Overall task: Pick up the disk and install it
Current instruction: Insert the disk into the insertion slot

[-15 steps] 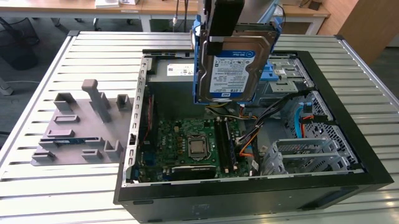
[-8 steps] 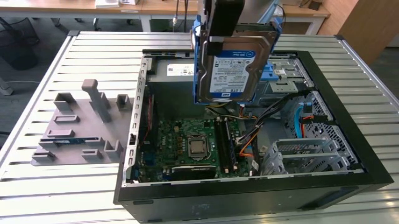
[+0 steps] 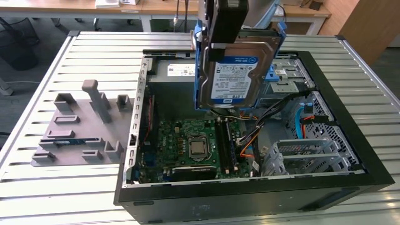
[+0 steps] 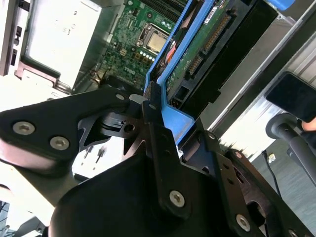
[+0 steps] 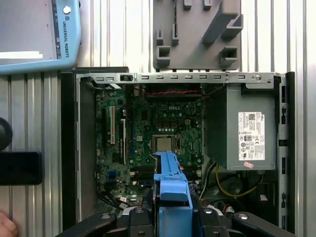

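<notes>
1. The gripper [image 4: 165,116] holds the disk [image 3: 240,77] in the air, standing on its edge, above the open case [image 3: 250,197]. The jaws are clamped across the thickness of the disk in its blue bracket [image 5: 170,187], with a finger on the metal body.
2. The bracket is plastic, and I think it can bend. If it bends, the disk can tilt or slide out. It hangs over the board [image 3: 187,140], so a fall would probably hit the board or the socket [image 3: 198,147].
3. Loose cables [image 3: 247,140] lie just beside the board, between it and the cage [image 3: 312,154]. A low corner of the disk could catch on them and pull a plug or turn the disk in the grip.
4. The cage has thin metal walls and narrow slots. If the disk comes to it a little tilted, the bracket could jam on a rim, and a push could break the plastic.
5. In the second wrist view the connector [image 4: 215,32] of the disk is bare. A knock against a case edge or the grey box [image 5: 237,123] could damage its contacts.
</notes>
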